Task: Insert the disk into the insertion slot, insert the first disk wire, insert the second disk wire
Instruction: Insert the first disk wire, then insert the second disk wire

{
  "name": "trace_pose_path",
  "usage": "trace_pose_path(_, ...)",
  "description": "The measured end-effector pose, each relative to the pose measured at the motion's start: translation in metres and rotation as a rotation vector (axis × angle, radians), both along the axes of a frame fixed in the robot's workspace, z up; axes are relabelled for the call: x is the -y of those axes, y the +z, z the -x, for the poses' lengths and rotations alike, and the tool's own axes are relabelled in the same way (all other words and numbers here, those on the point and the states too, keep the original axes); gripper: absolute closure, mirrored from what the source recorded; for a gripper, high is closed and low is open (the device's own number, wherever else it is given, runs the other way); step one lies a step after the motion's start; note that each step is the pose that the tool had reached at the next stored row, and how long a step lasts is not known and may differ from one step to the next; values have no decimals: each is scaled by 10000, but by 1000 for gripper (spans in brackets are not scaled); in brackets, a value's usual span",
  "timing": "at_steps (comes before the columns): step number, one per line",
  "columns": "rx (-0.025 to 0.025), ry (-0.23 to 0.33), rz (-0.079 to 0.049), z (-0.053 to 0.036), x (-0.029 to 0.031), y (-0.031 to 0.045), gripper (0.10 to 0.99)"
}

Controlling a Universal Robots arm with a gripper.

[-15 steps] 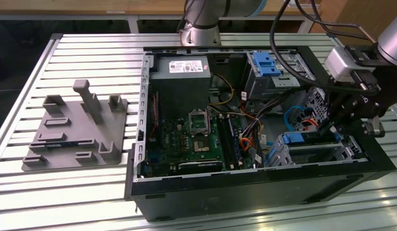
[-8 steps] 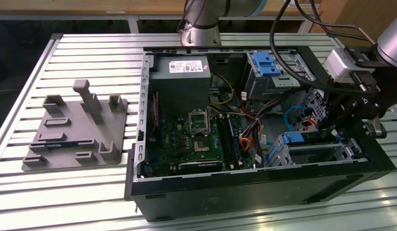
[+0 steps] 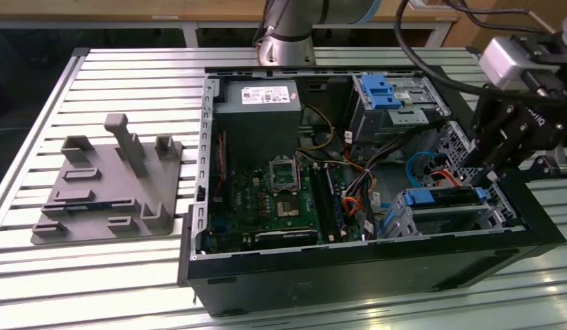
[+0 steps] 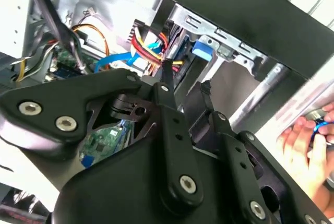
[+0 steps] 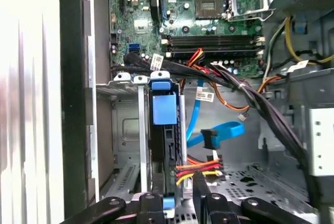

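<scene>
The disk [image 3: 445,197], black with bright blue carrier clips at its ends, sits inside the insertion slot [image 3: 448,218], a silver cage at the case's front corner on the exterior view's right. In the first wrist view the disk [image 5: 165,130] shows edge-on between the cage walls [image 5: 121,130]. Red, yellow and black wires [image 5: 201,167] run to its near end, and a blue flat cable [image 5: 219,132] hangs beside it. My gripper [image 3: 485,177] hovers just above that end of the disk. Its black fingers [image 4: 168,85] stand apart, nothing between them.
A taller grey cage with a blue clip [image 3: 384,93] stands at the back of the open computer case [image 3: 357,268]. The motherboard [image 3: 283,199] and loose cable bundles [image 5: 245,93] lie beside the slot. A grey fixture [image 3: 109,185] sits on the table. A person's hand [image 4: 305,145] is outside the case.
</scene>
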State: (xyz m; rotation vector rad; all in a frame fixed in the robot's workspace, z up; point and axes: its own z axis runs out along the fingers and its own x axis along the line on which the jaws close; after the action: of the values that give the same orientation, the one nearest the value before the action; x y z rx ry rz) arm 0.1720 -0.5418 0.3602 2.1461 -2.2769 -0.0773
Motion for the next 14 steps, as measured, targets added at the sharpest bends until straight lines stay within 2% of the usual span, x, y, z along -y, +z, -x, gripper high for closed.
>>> trace_pose_path(5,1,-35,0,0,-31,228,729)
trace_pose_path(14,3,-35,-25,0,-31,245,729)
